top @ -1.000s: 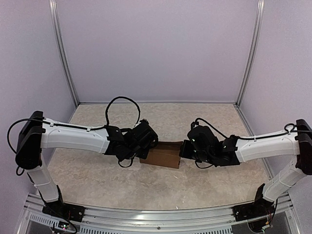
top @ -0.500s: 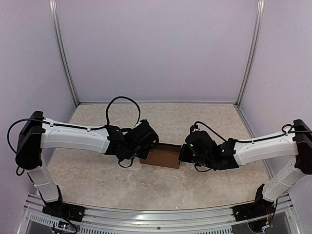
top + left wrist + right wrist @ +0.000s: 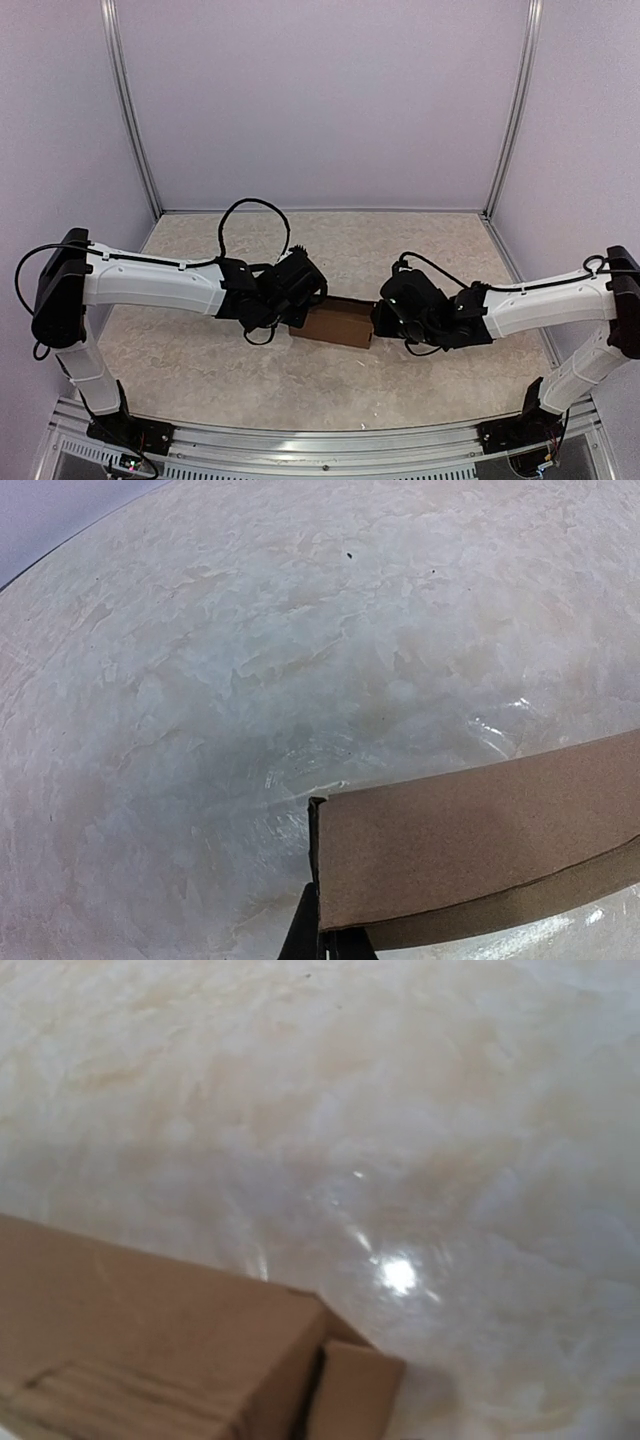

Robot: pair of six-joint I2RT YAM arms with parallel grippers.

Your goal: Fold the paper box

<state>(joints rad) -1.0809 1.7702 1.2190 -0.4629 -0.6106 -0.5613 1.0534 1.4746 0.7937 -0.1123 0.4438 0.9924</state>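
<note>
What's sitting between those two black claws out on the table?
The paper box, plain brown cardboard, fills the gap from the left gripper to the right gripper. The top external view shows this best.

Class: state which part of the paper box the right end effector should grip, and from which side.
Probably the small flap jutting beside the paper box corner nearest the right end effector, approached from the box's right end: it is thin and free-edged, while the body looks too broad to pinch.
</note>
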